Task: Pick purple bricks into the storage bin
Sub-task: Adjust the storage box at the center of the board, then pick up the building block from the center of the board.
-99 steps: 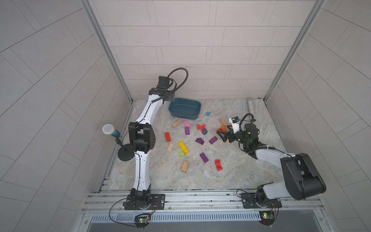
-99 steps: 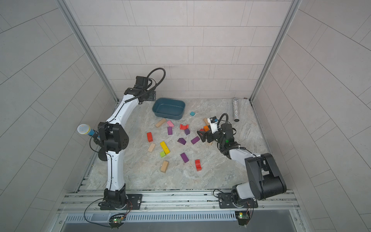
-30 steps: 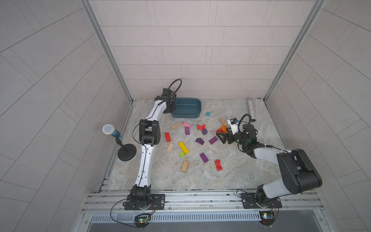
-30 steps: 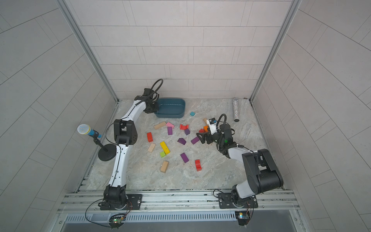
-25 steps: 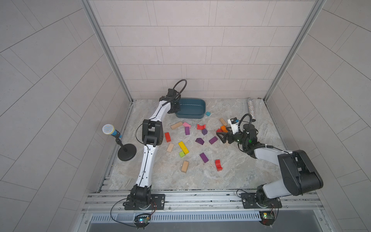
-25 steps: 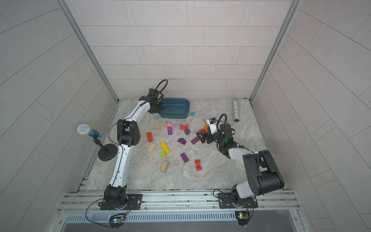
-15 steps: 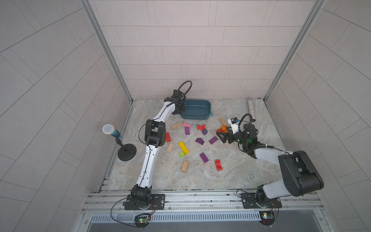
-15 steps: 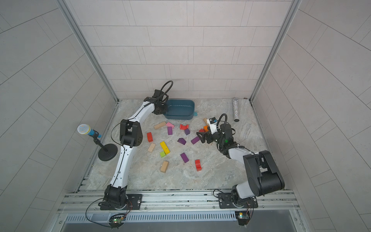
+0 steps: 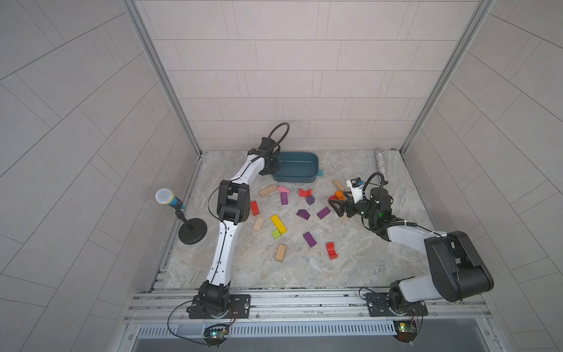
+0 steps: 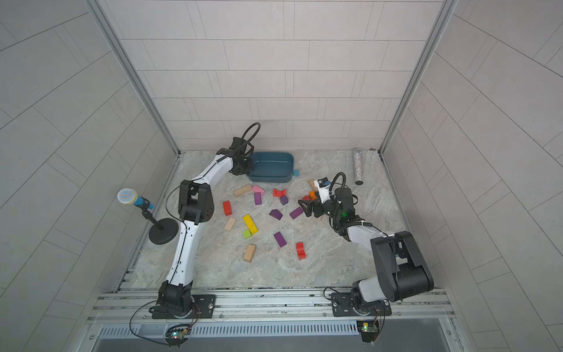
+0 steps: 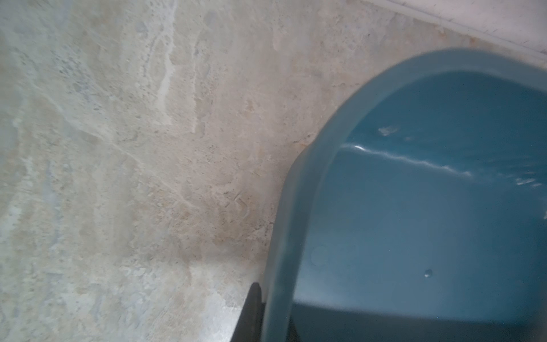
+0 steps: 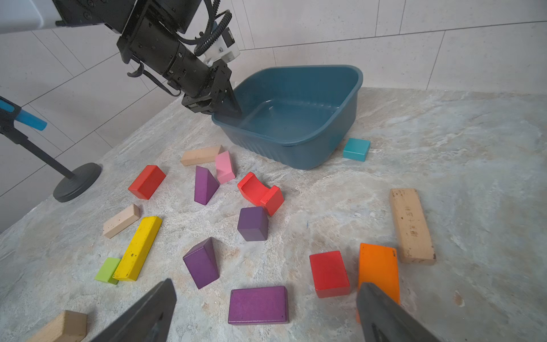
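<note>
The right fingers [image 12: 148,311] are spread wide and empty, low over the marble-patterned worktop [image 12: 473,148], with a flat rectangular purple wooden brick [image 12: 257,305] just in front of them. The left fingers [image 12: 229,105] are clenched on the corner rim of the dark teal plastic storage bin [image 12: 296,148], which is empty. The other purple bricks, two wedges [image 12: 204,185] [image 12: 202,262], a cube-like one [image 12: 252,223] and a bar [image 9: 309,239], lie scattered outside the bin. They are probably light, stiff and smooth. I would grip parallel sides, never a sloped face.
</note>
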